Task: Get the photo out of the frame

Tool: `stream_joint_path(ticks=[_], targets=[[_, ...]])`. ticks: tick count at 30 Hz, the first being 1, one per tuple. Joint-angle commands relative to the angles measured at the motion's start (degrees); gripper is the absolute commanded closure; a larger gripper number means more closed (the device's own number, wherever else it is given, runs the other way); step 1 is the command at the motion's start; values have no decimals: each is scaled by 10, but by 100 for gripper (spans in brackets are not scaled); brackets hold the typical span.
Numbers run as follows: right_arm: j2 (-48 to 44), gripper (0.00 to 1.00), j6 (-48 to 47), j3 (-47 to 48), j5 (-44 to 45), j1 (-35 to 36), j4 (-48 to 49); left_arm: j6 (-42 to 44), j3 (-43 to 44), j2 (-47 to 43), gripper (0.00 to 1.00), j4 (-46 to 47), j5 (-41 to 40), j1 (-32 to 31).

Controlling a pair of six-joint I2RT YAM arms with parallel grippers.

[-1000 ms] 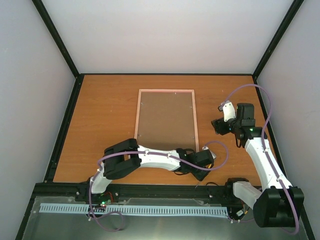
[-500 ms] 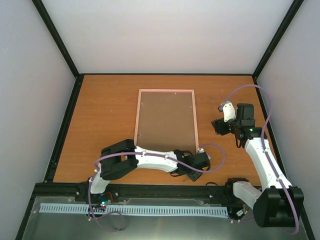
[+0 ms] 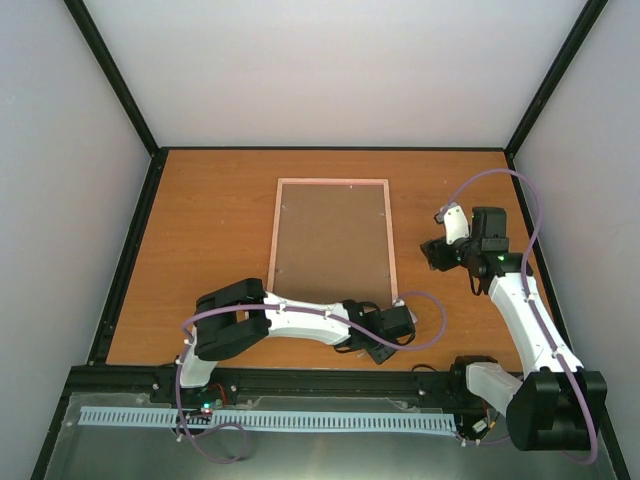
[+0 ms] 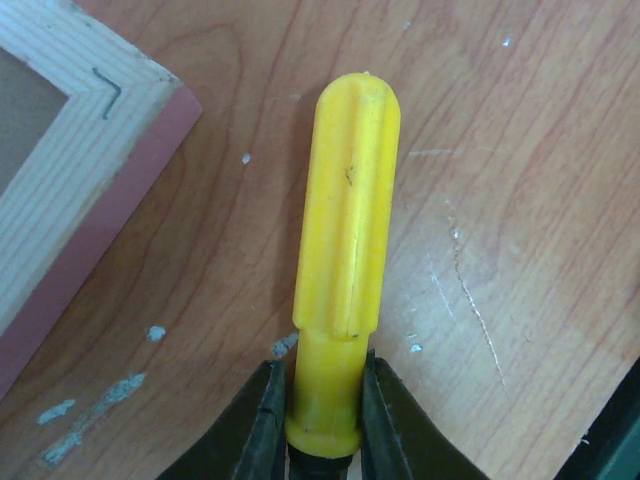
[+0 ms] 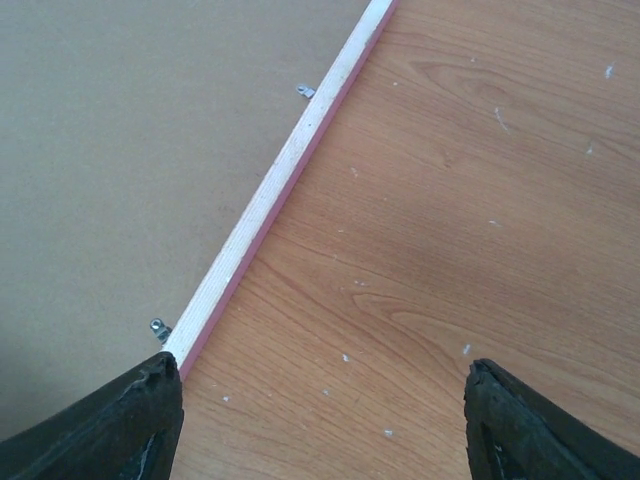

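Brown back up, the frame (image 3: 331,240) lies lengthwise away from the arms, left of the right claw (image 3: 437,250) and just beyond the left claw (image 3: 385,338). At the left wrist, the left claw is clenched on a yellow handle (image 4: 348,240) that points straight ahead, with the frame's corner ahead-left. At the right wrist, the right claw is spread and holds nothing, and the frame's edge slants away from its left finger.

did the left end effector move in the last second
yes: in the top view the left end effector shifted left, from right of the frame's near right corner to just in front of it.
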Motion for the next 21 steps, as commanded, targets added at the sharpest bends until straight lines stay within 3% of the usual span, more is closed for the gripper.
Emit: stream_joint_path(ticks=[1,10,16,21], targets=[[1,25,2,14,-39,-3,-19,49,-9,-20,99,-34,-13,-6],[31,27,1,175,-139,-3,-170,93,-73,-182,99,60,-67,33],[75,30,-32,219,-337,-1,-256,158,-145,-275,99,185,-70,87],[145,36,-91,256,-417,5,-346,200,-148,-296,99,216,-58,125]])
